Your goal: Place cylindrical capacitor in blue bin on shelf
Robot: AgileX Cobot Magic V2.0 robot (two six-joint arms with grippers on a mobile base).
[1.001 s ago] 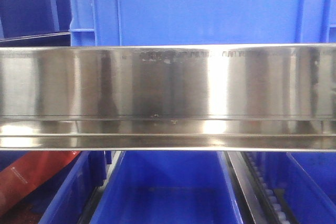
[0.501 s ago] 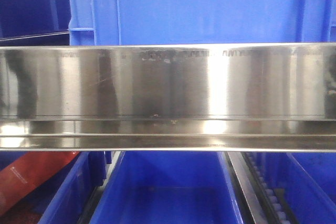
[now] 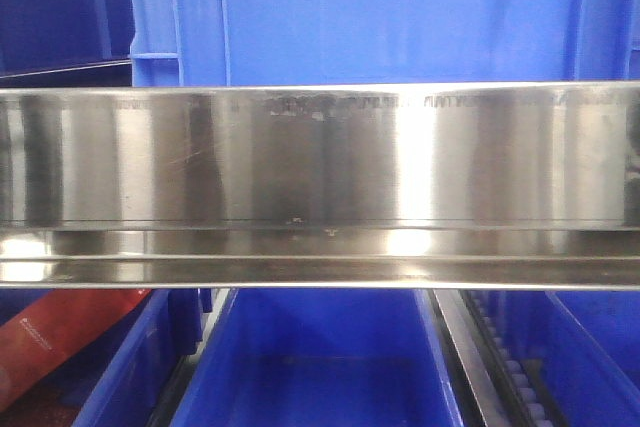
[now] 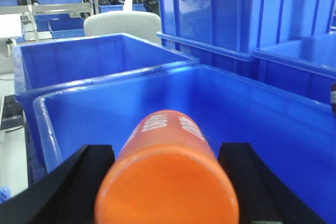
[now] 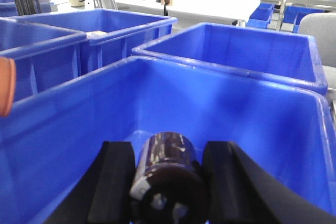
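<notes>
The cylindrical capacitor, a dark squat cylinder with a shiny sleeve, sits between the black fingers of my right gripper, which is shut on it. It hangs over the inside of a blue bin. My left gripper is shut on an orange cylinder with white print, above the same kind of blue bin. The shelf fills the front view as a wide mirror-like steel rail. Neither gripper shows in that view.
More blue bins stand side by side around the held one, with a taller blue crate behind. In the front view a blue crate sits above the rail and blue bins below, plus a red strip.
Dark reflections on the left part of the steel rail have shifted slightly. The bins and the rail stay where they were.
</notes>
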